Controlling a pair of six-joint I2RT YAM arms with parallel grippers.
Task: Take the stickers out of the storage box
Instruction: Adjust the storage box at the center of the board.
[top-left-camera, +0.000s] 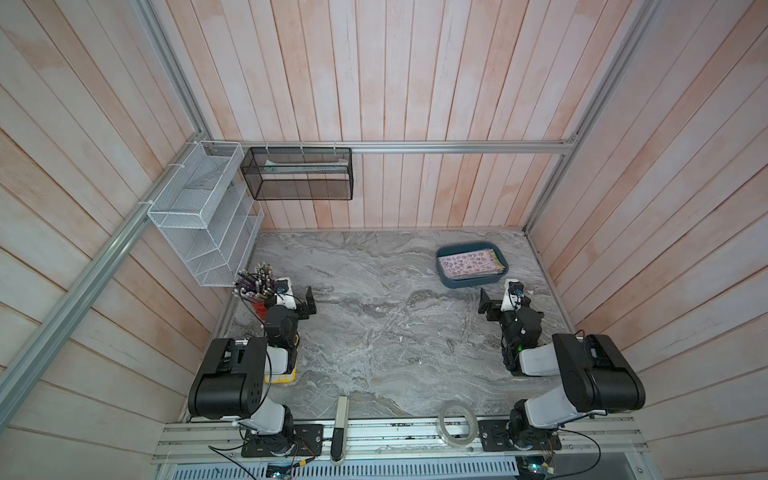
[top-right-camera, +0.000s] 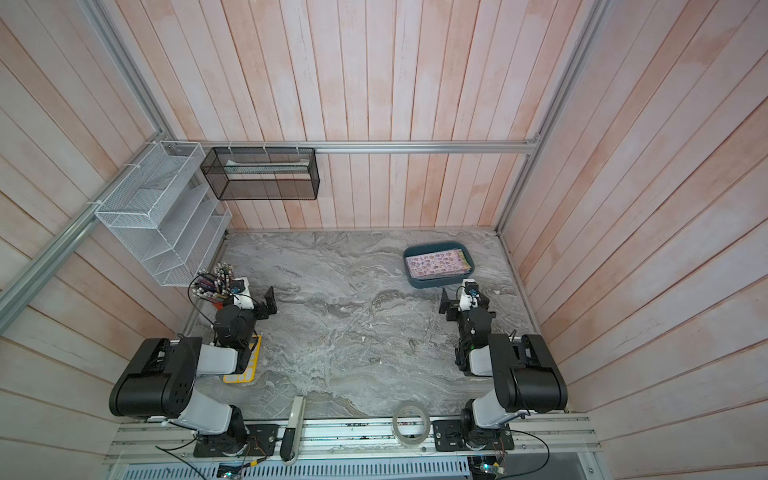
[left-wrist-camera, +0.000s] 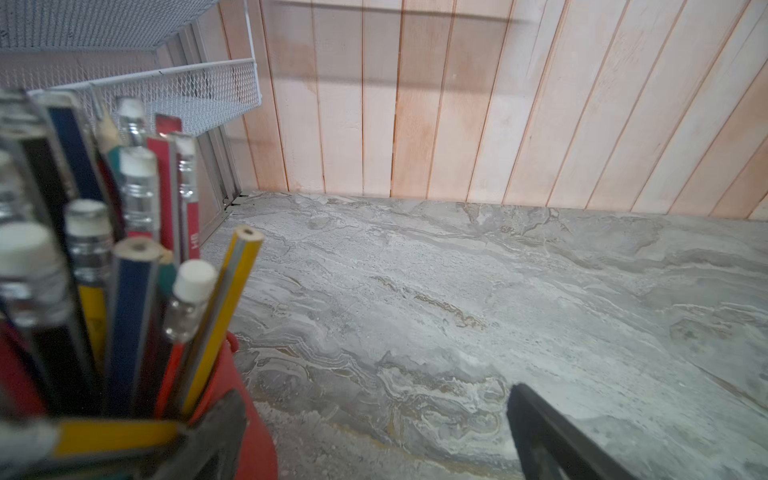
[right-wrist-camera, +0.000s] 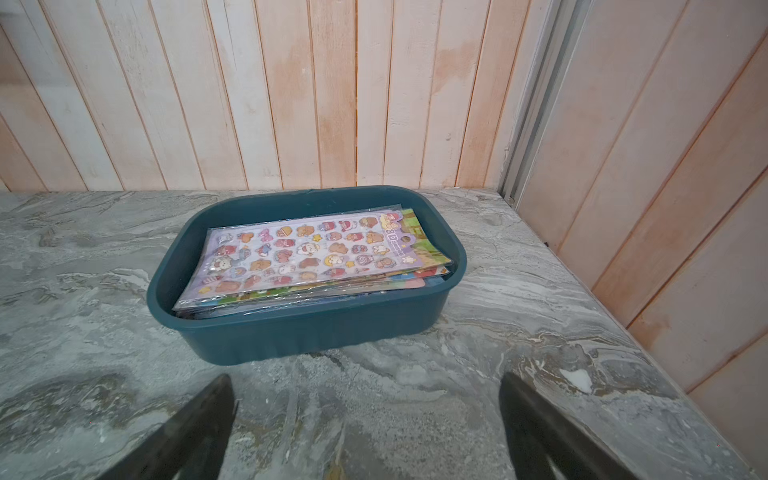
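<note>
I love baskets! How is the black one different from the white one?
The black basket is one long box; the white rack has several stepped tiers. The black basket hangs on the back rail, the white rack on the side rail. Both are wire mesh.

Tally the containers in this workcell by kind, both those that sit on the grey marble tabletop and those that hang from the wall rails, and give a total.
Dark teal plastic storage box, holding sticker sheets: 1
Black wire-mesh basket: 1
White wire-mesh rack: 1
Red pencil cup: 1
Total: 4
</note>
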